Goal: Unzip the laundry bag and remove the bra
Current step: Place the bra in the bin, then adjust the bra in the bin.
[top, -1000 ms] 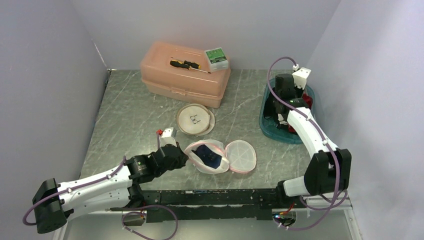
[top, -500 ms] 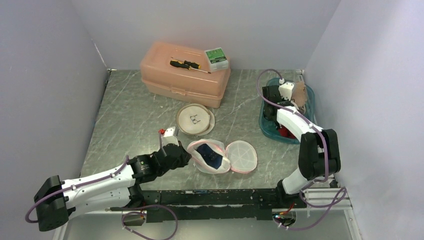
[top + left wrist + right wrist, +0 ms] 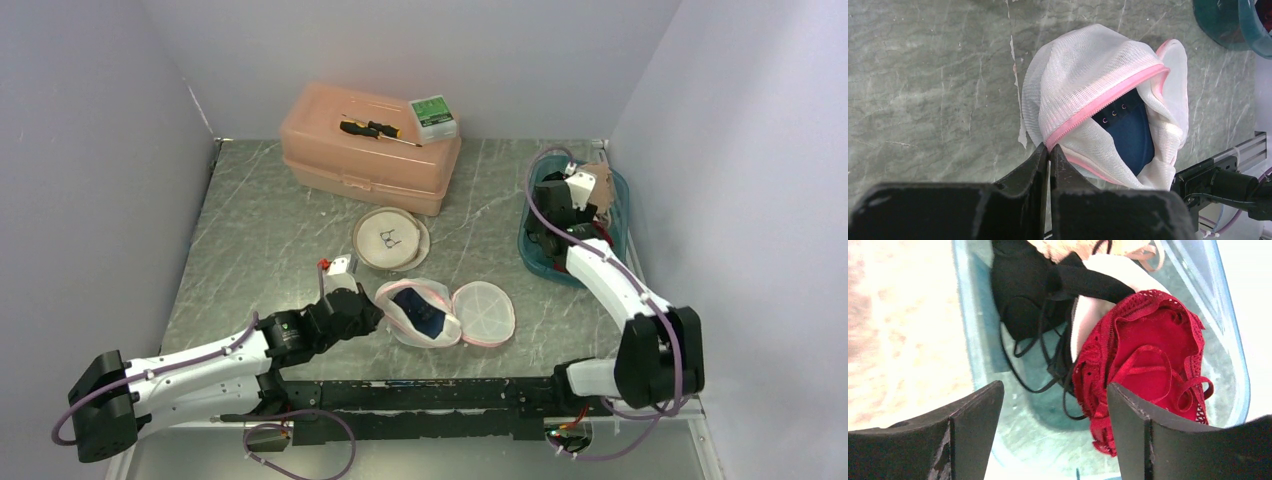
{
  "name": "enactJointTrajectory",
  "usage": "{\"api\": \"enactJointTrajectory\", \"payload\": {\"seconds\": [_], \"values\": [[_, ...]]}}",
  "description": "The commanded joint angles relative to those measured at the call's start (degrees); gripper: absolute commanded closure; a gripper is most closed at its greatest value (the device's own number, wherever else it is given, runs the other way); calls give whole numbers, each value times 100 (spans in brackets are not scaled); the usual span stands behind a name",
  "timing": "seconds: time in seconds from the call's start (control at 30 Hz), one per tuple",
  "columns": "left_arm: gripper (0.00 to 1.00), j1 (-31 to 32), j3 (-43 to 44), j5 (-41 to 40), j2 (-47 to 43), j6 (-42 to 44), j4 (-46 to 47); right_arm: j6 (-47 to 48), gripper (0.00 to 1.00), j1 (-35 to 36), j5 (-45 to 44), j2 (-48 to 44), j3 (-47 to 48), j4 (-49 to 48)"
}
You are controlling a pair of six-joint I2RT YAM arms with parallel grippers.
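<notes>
The white mesh laundry bag [image 3: 425,325] [image 3: 1088,85] lies unzipped at the table's front middle, its pink zipper gaping. A dark blue bra [image 3: 418,310] [image 3: 1130,135] shows inside the opening. My left gripper [image 3: 368,312] [image 3: 1049,148] is shut on the bag's pink zipper edge at its left end. My right gripper [image 3: 552,228] [image 3: 1055,390] hangs open over the teal bin [image 3: 535,262] [image 3: 968,340] at the right, with nothing between its fingers. Below it lie a red lace bra [image 3: 1153,350] and a black bra [image 3: 1023,295].
A beige garment [image 3: 600,185] lies at the bin's back. A pink toolbox [image 3: 370,160] at the back carries a screwdriver [image 3: 375,129] and a green box [image 3: 433,115]. A second round mesh bag [image 3: 390,238] lies mid-table. The bag's round flap [image 3: 482,312] lies to its right.
My right gripper came down over the bin and opened; the beige garment now lies in the bin. The left gripper keeps its pinch on the bag's zipper edge.
</notes>
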State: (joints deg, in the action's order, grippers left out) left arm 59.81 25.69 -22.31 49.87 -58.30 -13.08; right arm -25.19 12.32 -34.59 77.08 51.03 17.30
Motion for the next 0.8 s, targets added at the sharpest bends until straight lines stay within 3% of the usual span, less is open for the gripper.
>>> {"api": "enactJointTrajectory", "payload": {"seconds": [0.0,0.23,0.27,0.33,0.43,0.6,0.77], "values": [[90,-12,-6,71,-63,-32,127,-421,18,-9,572,-866,139,-231],[77,-12,40,79,-88,51,52,-621,21,-359,566,-1860,-296,-212],[75,-7,33,80,-115,48,36,-682,26,-512,721,-1968,-460,-360],[75,-12,40,70,-190,31,-88,-895,50,-958,1166,-2005,-788,-594],[75,-12,87,8,-393,30,-352,-1095,63,-1383,1512,-1820,-947,-887],[73,-6,120,-132,-865,38,-747,-1252,63,-1636,1725,-1089,-910,-1324],[63,-11,193,-238,-1103,56,-1066,-1266,62,-1640,1854,-570,-946,-1459]]}}
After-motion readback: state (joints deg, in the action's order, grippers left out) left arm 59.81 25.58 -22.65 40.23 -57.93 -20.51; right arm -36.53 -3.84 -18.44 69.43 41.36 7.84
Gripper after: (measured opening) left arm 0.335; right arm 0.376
